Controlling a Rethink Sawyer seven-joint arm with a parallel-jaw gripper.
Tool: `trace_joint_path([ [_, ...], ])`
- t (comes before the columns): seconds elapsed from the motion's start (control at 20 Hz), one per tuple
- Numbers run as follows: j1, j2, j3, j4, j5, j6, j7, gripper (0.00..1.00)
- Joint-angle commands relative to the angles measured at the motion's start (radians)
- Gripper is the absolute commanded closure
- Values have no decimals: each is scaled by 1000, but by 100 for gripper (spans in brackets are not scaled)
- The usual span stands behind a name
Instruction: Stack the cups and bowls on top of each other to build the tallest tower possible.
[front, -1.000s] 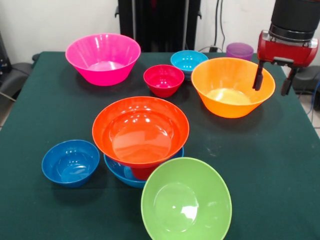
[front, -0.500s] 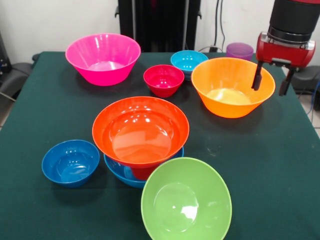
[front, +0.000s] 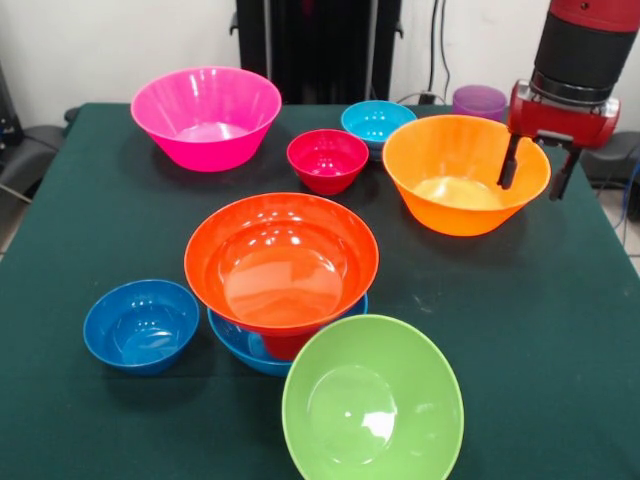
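The tower stands mid-table: a red-orange bowl (front: 281, 262) rests on an orange-red cup (front: 288, 346), which stands in a sky-blue bowl (front: 233, 340). The orange bowl (front: 445, 165) stands alone at the right. My gripper (front: 531, 188) is open and empty, hanging over that bowl's right rim with one finger on the inner side and one on the outer side. The translucent purple cup (front: 480, 100) stands behind the orange bowl.
A pink bowl (front: 206, 116) stands at the far left, a magenta-red bowl (front: 327, 160) and a cyan bowl (front: 375, 120) at the back middle. A dark blue bowl (front: 140, 325) and a lime green bowl (front: 372, 402) sit near the front of the green table (front: 560, 340).
The gripper has come down a little and shifted slightly left over the orange bowl's right rim. The bowls and cups have not moved.
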Motion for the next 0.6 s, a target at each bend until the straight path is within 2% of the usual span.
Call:
trace_joint_path([
  [0.05,-1,73,66,45,37,-45,199,0],
  [0.2,-15,104,93,42,37,-73,186,0],
  [0.6,-23,106,107,50,40,-96,178,0],
])
